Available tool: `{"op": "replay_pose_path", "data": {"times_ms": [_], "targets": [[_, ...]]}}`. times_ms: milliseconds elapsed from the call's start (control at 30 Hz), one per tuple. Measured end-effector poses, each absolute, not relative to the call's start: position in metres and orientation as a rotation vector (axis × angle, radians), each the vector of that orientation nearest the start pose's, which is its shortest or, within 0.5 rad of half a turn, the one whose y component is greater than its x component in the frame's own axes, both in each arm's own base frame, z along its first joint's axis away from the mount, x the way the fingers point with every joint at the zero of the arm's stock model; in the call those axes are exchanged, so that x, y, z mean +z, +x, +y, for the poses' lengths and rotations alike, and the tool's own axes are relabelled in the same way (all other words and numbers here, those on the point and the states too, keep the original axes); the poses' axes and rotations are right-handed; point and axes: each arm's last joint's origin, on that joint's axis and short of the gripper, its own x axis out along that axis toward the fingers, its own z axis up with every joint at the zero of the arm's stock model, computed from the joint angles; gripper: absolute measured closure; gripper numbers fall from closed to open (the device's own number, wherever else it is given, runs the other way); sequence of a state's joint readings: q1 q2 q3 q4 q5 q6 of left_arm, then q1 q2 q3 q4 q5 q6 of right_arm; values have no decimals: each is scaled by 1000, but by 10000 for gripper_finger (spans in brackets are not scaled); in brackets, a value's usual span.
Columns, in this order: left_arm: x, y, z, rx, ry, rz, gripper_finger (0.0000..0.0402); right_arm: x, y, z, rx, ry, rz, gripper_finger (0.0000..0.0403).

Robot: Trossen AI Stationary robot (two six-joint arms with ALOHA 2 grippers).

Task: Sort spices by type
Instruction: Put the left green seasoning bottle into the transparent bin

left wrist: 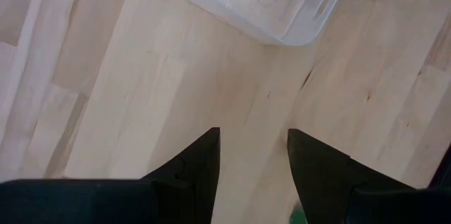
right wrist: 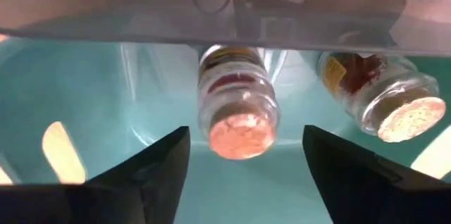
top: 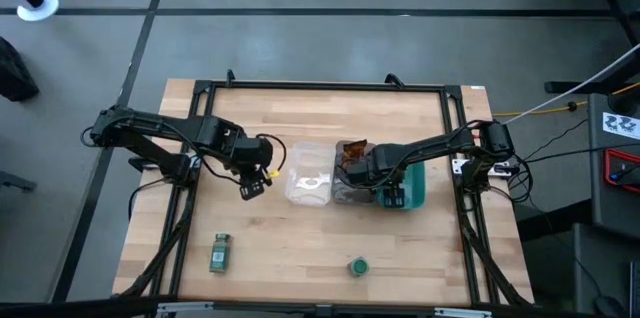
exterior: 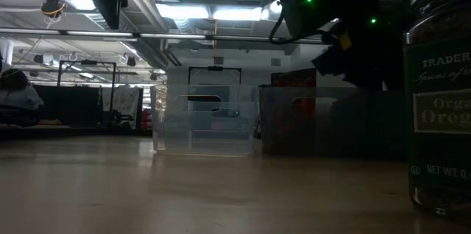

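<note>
Right of centre in the overhead frame, I have the right end effector down over the teal tray, and its wrist camera shows the fingers standing apart with a pink-lidded jar lying on its side between them but touched by neither, so I judge it is resting in the tray rather than held. A second pink-lidded jar lies just beside it toward the right of that frame, which fits the sorting: like with like, both cork-coloured lids in one tray. Upper centre of the overhead frame, a brown-orange sachet shows at the far edge of the grey tray, apparently its own compartment; I cannot make out a second sachet. The clear tray sits next to it toward the centre. My left end effector hangs over bare worktop just left of the clear tray, fingers apart with nothing between them, seemingly waiting. Along the bottom of the overhead frame, the two green-lidded jars are yet unsorted: one lying down at lower left, one upright at lower centre, both well apart from either end effector. I reckon those go to the clear tray, the left arm being nearer.
</note>
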State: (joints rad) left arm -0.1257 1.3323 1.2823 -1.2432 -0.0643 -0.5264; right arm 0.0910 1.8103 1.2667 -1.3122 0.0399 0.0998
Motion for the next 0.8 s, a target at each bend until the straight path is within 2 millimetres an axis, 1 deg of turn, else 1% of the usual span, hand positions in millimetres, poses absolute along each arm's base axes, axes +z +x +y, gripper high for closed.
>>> {"op": "replay_pose_path", "data": {"times_ms": [67,133,233,333,467,567,700,800], "targets": [[315,229,-27,304,-350,1270,251,193,293,26,-56,-49,1875,122],[314,228,-27,335,-407,1277,251,197,289,25,-58,-52,1922,121],[313,224,-30,391,-546,1322,251,207,286,25,-84,-48,1977,122],[313,219,-39,477,-679,1359,251,222,286,24,-132,-65,1948,122],[312,211,-61,541,-764,1387,251,242,284,23,-142,-72,1856,123],[312,205,-80,567,-810,1390,251,256,279,23,-138,-65,1805,123],[311,196,-104,602,-840,1393,251,268,273,22,-133,-56,1742,123],[306,192,-123,621,-831,1387,251,275,270,22,-129,-50,1695,123]]}}
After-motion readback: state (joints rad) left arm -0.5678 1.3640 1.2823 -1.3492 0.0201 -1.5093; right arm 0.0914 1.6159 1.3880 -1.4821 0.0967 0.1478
